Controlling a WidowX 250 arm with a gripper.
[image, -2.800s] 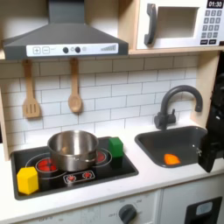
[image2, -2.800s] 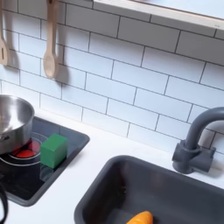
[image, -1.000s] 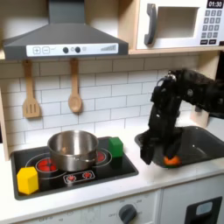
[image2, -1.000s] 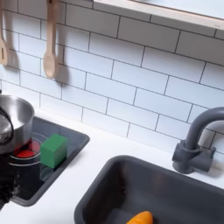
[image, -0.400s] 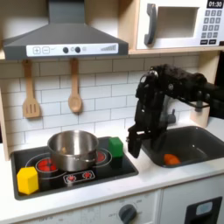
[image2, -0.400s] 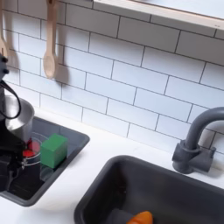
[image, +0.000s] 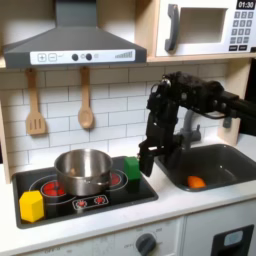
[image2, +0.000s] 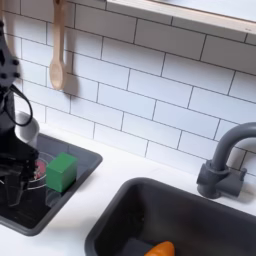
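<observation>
Since the earlier frames the arm has swung away from the sink (image: 205, 160) and across the counter toward the stove, so the pincer (image: 146, 166) now hangs just beside the green block (image: 131, 167), on that block's right in the first exterior view. In the second exterior view the pincer (image2: 16, 172) stands left of the green block (image2: 61, 172), over the black cooktop (image2: 42, 205). Its fingers point downward and hold nothing; how wide they stand apart I cannot tell, since they are dark against a dark surface.

Nearest to the pincer, the green block sits upright on the cooktop's corner, apart from the steel pot (image: 83, 171) that lies beyond it from the pincer in the first exterior view. It looks like a small rigid toy cube, probably light, stiff and not fragile, with smooth painted faces that may slip a little. Two opposite flat sides, gripped about mid-height, seem the best place to take hold.

Farther off from the pincer, a yellow block (image: 32, 205) rests at the cooktop's opposite end, and an orange piece (image: 196, 182) lies in the sink.
</observation>
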